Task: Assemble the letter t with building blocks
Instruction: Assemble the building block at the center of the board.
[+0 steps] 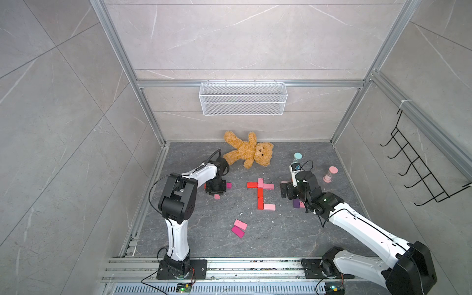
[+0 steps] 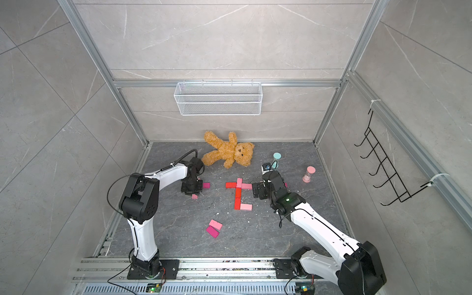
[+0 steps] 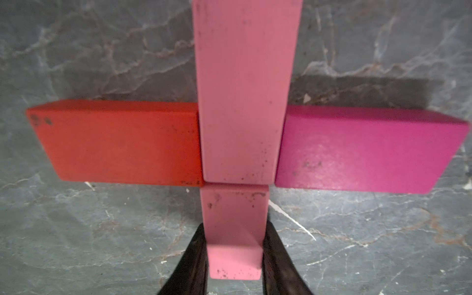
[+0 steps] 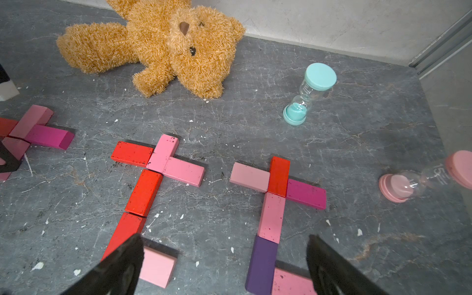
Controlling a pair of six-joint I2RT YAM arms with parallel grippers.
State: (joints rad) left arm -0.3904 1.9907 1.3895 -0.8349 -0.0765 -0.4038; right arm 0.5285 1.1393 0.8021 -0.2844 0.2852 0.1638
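My left gripper (image 3: 233, 245) is shut on a light pink block (image 3: 235, 217) low over the floor. That block butts end to end against another pink block (image 3: 245, 89), which lies between a red block (image 3: 120, 143) and a magenta block (image 3: 362, 150). In both top views the left gripper (image 1: 215, 187) sits left of a finished red and pink t (image 1: 260, 190). My right gripper (image 4: 224, 242) hangs open above bare floor between that t (image 4: 153, 163) and a third t (image 4: 277, 184) with a purple block (image 4: 263, 263) in its stem.
Two loose pink and magenta blocks (image 1: 239, 228) lie nearer the front. A teddy bear (image 1: 249, 150) lies at the back wall. A teal hourglass (image 1: 297, 156) and a pink hourglass (image 1: 330, 174) stand at the right. A wire basket (image 1: 242, 98) hangs on the back wall.
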